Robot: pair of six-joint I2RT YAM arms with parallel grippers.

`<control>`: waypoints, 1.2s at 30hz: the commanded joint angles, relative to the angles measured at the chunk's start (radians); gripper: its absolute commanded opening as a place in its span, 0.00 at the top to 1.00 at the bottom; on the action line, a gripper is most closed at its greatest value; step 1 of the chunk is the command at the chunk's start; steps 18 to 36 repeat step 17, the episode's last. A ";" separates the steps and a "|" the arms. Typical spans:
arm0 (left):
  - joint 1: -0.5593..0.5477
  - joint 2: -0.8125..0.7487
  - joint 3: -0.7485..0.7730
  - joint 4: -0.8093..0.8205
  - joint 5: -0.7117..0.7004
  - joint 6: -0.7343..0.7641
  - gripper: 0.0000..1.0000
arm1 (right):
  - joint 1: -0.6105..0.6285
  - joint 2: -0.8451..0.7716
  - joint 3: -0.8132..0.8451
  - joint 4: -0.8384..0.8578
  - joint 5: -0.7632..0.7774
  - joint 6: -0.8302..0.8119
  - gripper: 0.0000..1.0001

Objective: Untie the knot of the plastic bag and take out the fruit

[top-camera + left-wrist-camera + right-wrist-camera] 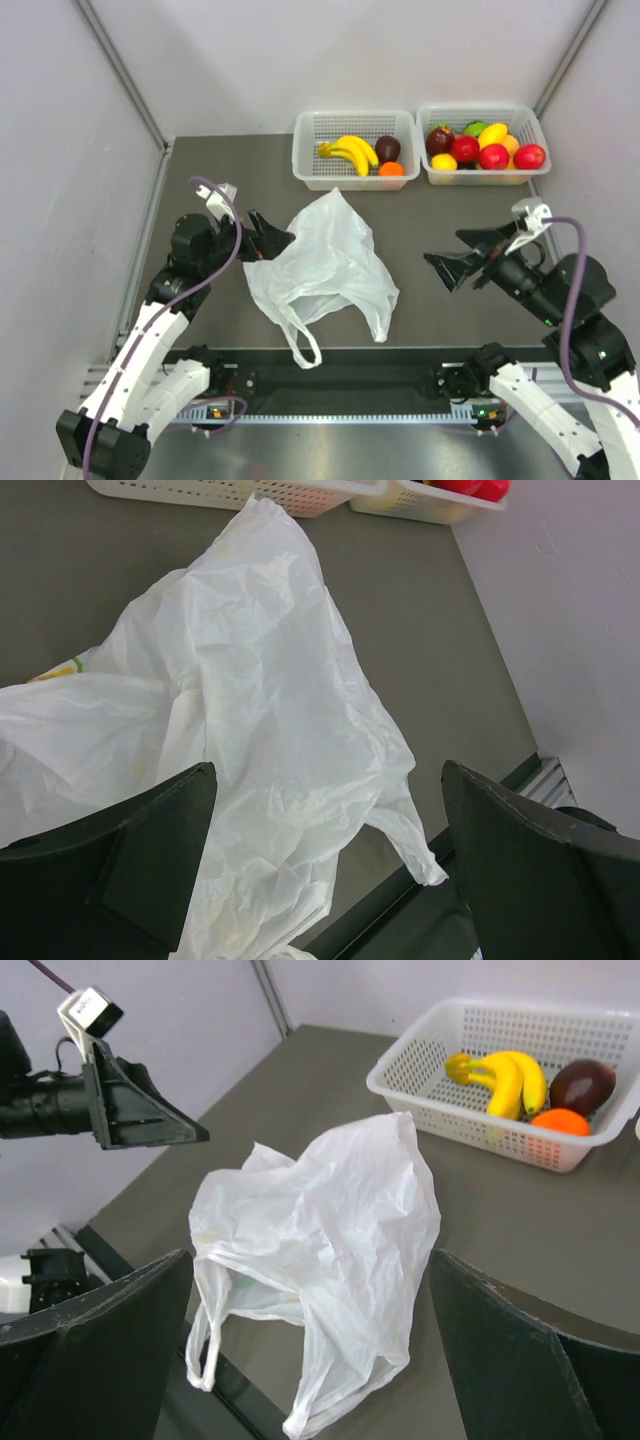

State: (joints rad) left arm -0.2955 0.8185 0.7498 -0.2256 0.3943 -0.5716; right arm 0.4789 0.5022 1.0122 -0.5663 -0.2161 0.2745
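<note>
The plastic bag [325,260] [260,710] [330,1230] lies flat and crumpled on the dark table, its two loop handles apart, with no knot showing. One handle [305,345] hangs over the front edge. The fruit sits in the left white basket [310,172] [440,1110]: yellow bananas [352,150] [510,1075], a dark red-purple fruit [388,148] [582,1085] and a small orange one [391,169] [560,1122]. My left gripper [268,240] [328,780] stands open at the bag's left edge, holding nothing. To the bag's right, my right gripper [444,248] [310,1260] is open and apart from it.
A second white basket [470,178] at the back right holds a heap of red, yellow and green fruit [485,145]. Grey walls close the table on the left, back and right. A black rail [340,375] runs along the front edge.
</note>
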 commanded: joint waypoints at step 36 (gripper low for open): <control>-0.001 -0.124 0.072 -0.040 0.114 0.137 0.01 | 0.009 -0.028 0.068 -0.075 0.087 0.057 0.00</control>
